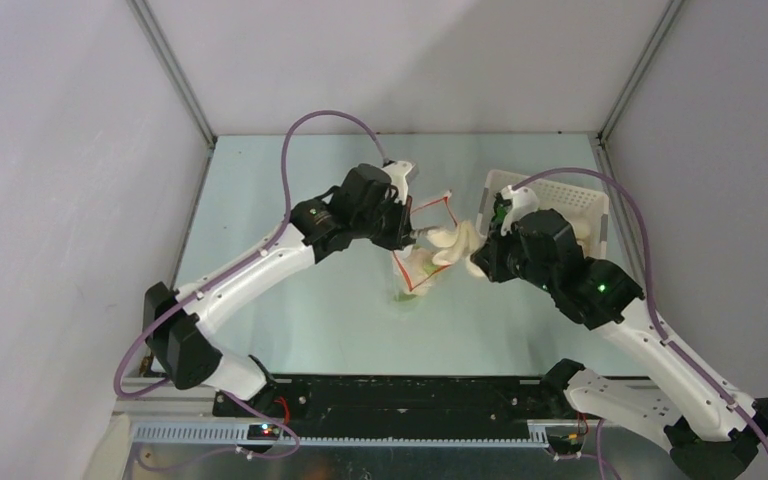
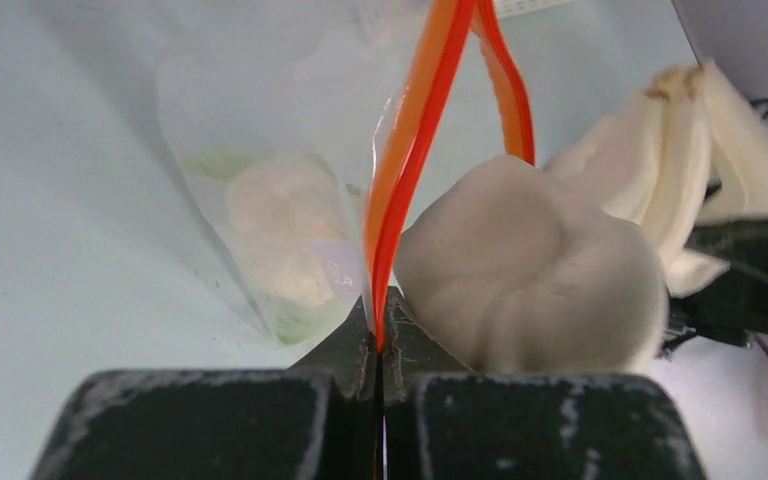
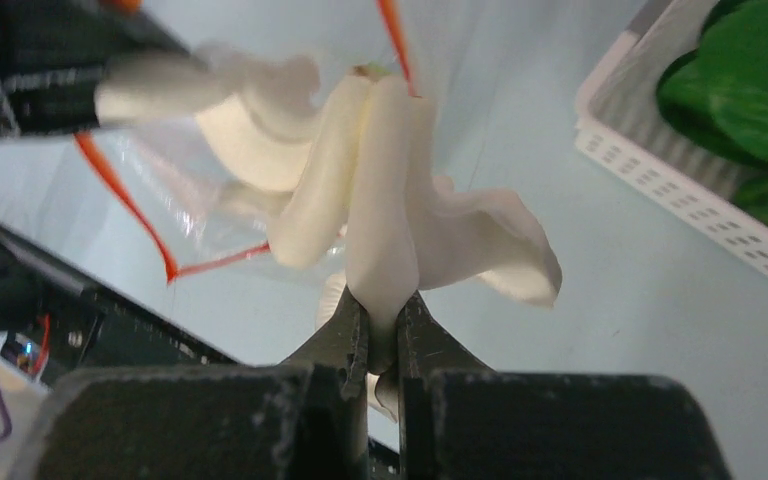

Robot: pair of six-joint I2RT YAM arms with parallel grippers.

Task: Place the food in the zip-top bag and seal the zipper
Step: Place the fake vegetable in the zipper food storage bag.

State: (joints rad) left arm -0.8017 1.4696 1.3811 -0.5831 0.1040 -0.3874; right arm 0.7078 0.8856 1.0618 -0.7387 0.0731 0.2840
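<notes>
The clear zip-top bag [image 1: 417, 262] hangs open over the table's middle, its orange-red zipper [image 2: 410, 150] pinched in my shut left gripper [image 2: 378, 340]. Inside the bag lie a cream piece with some green [image 2: 282, 235]. My right gripper [image 3: 385, 330] is shut on a cream-white bunch of bananas [image 3: 390, 210], held at the bag's mouth. That same bunch [image 2: 530, 275] fills the left wrist view just right of the zipper. From above, the cream bunch [image 1: 455, 245] sits between both grippers, at the bag's right edge.
A white perforated basket [image 1: 590, 205] stands at the back right, behind my right arm. Green leafy pieces [image 3: 750, 90] lie in it. Grey walls close in the table on three sides.
</notes>
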